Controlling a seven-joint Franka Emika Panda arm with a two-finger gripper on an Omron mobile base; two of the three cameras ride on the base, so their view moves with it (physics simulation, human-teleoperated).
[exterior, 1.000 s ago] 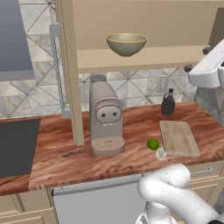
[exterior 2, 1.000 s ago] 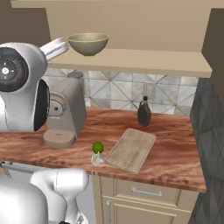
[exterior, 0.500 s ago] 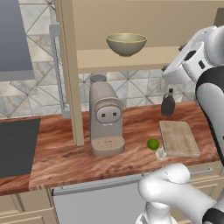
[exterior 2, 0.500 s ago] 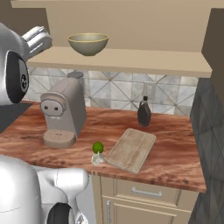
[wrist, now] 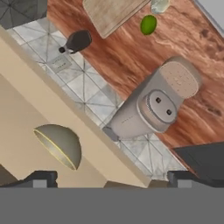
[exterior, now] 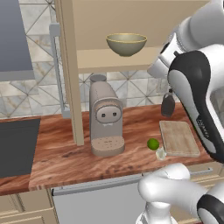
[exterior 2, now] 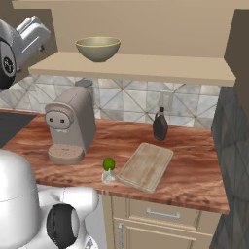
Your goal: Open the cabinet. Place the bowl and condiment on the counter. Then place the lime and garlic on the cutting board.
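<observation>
Tool (wrist: 109,178) spread wide; bowl (exterior: 126,44) on open cabinet (exterior: 131,61) shelf.

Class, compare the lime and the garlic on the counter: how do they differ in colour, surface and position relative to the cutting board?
The lime is bright green; the garlic is pale whitish. The lime looks smooth and round; the garlic looks lumpy. The lime lies farther back on the counter; the garlic sits nearer its front edge, close beside the lime. They share a small size, and both lie off the cutting board, by its left side.
</observation>
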